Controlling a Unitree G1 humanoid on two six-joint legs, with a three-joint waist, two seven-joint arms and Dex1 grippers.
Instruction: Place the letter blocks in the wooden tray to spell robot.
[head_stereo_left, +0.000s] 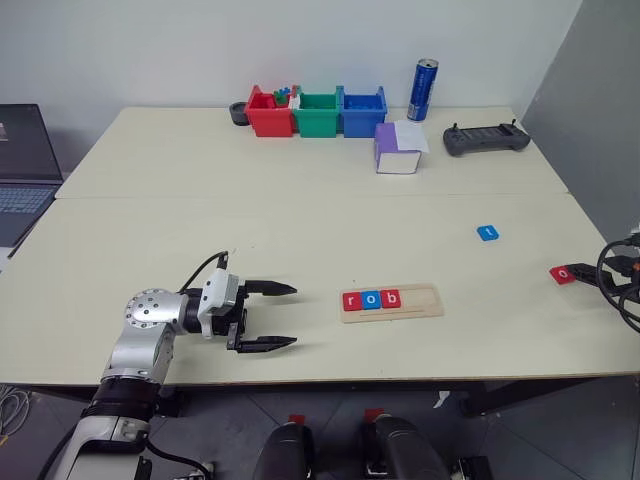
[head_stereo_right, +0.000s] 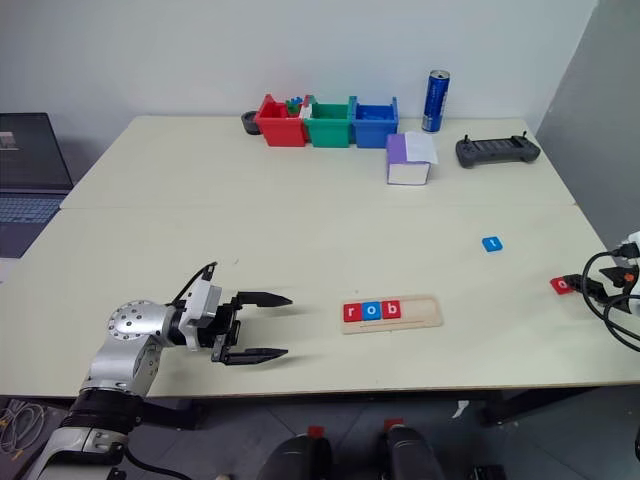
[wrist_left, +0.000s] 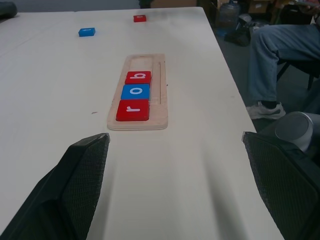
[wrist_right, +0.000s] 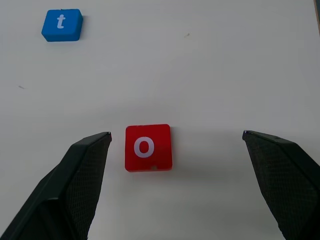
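The wooden tray (head_stereo_left: 420, 303) lies near the table's front edge. Its left part holds three letter blocks: red "r" (head_stereo_left: 351, 300), blue "o" (head_stereo_left: 371, 299) and red "b" (head_stereo_left: 390, 297). A blue "t" block (head_stereo_left: 487, 233) lies loose farther back to the right. A red "o" block (wrist_right: 148, 147) lies at the table's right edge, partly between the wide-spread fingers of my right gripper (wrist_right: 176, 133), which is open just above it. My left gripper (head_stereo_left: 275, 316) is open and empty left of the tray, pointing at it.
Red (head_stereo_left: 269, 113), green (head_stereo_left: 318, 113) and blue (head_stereo_left: 362, 110) bins stand at the back, with a blue can (head_stereo_left: 423, 89), a purple-and-white box (head_stereo_left: 398, 148) and a black controller (head_stereo_left: 486, 139). A laptop (head_stereo_left: 22, 165) sits far left. A seated person's leg (wrist_left: 272, 60) is beyond the table.
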